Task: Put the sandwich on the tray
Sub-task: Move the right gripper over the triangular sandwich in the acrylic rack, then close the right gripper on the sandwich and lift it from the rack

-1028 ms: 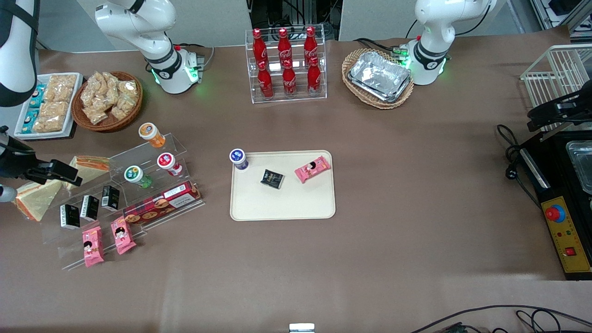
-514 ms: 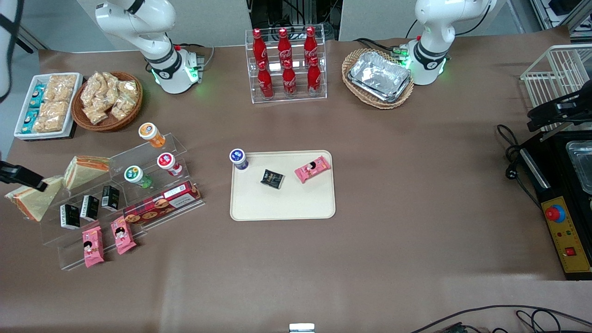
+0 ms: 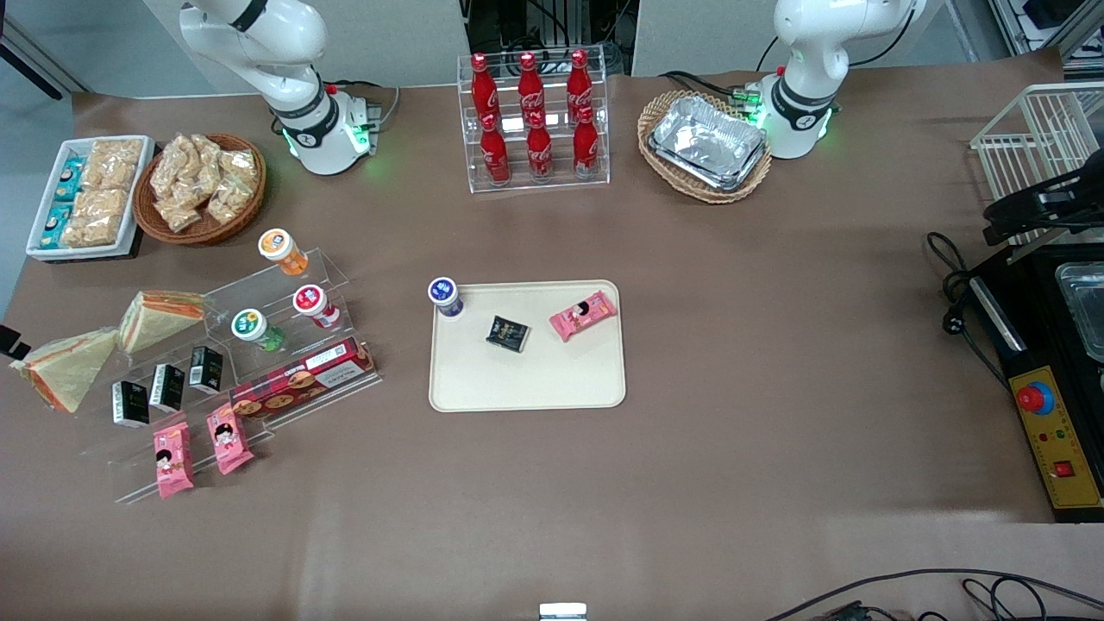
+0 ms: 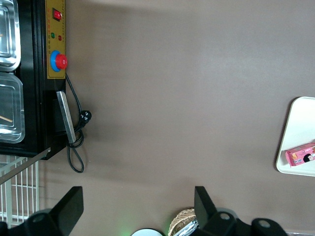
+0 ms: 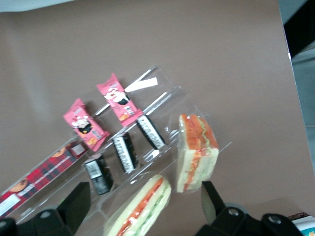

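Two clear-wrapped sandwich wedges lie at the working arm's end of the table. One sandwich (image 3: 160,314) rests at the end of the clear stepped stand (image 3: 259,345); the other (image 3: 65,368) lies nearer the table's edge. The cream tray (image 3: 526,379) sits mid-table, holding a blue-capped cup (image 3: 443,296), a black packet (image 3: 507,333) and a pink packet (image 3: 583,315). My right gripper (image 5: 143,191) is open and empty, well above the sandwiches. In the right wrist view one sandwich (image 5: 140,211) shows between my fingers (image 5: 74,202), the other (image 5: 198,151) beside it. In the front view only a dark tip (image 3: 7,342) shows at the frame's edge.
The stand carries capped cups (image 3: 250,327), black packets (image 3: 164,386), pink packets (image 3: 198,447) and a red biscuit box (image 3: 302,378). A snack basket (image 3: 200,187) and white bin (image 3: 84,197) stand farther from the camera. A cola rack (image 3: 533,121) and foil trays (image 3: 707,142) stand near the arm bases.
My right gripper has pulled away from over the sandwiches, sideways past the table's end, almost out of the front view. Both sandwiches stay where they were.
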`<state>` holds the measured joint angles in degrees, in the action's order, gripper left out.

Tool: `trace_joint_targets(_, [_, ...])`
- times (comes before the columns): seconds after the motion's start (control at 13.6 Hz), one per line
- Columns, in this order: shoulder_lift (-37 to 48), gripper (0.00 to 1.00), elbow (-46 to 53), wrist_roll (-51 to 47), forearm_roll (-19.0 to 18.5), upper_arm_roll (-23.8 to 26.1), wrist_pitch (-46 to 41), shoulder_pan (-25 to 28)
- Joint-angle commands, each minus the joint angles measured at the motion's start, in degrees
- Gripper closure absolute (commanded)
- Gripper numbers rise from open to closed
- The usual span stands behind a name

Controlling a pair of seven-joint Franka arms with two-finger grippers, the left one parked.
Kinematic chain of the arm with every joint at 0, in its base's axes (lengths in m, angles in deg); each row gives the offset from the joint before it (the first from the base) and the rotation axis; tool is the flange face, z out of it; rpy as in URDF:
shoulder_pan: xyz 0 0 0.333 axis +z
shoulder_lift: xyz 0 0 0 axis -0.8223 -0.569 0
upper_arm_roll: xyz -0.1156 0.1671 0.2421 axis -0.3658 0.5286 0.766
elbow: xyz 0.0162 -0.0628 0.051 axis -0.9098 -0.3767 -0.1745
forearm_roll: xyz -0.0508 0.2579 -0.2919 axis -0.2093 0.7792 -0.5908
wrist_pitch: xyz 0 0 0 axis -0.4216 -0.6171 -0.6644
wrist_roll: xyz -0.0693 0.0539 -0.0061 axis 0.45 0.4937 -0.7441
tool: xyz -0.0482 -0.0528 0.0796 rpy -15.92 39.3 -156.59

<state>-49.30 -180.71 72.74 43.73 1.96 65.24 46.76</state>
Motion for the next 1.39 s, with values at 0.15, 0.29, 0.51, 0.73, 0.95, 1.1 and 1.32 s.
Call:
trace_joint_targets(0.15, [-4.9, 0.00, -1.4, 2.8, -0.2, 0.4, 4.9, -3.4])
trace_joint_targets(0.29, [-6.6, 0.00, -2.1, 4.1, -0.1, 0.5, 6.7, -4.8])
trace_joint_targets(0.51, [-7.7, 0.00, -3.7, 5.4, -0.1, 0.5, 8.6, -5.2])
trace_joint_targets(0.73, [-7.8, 0.00, -4.4, 6.6, -0.2, 0.5, 8.7, -5.8])
trace_joint_targets(0.95, [-9.1, 0.00, -5.9, 7.6, -0.1, 0.5, 12.0, -6.5])
trace_joint_targets(1.1, [-9.1, 0.00, -7.8, 8.1, -0.1, 0.5, 14.5, -6.5])
trace_joint_targets(1.32, [-10.0, 0.00, -8.8, 8.1, 0.4, 0.5, 17.0, -6.5])
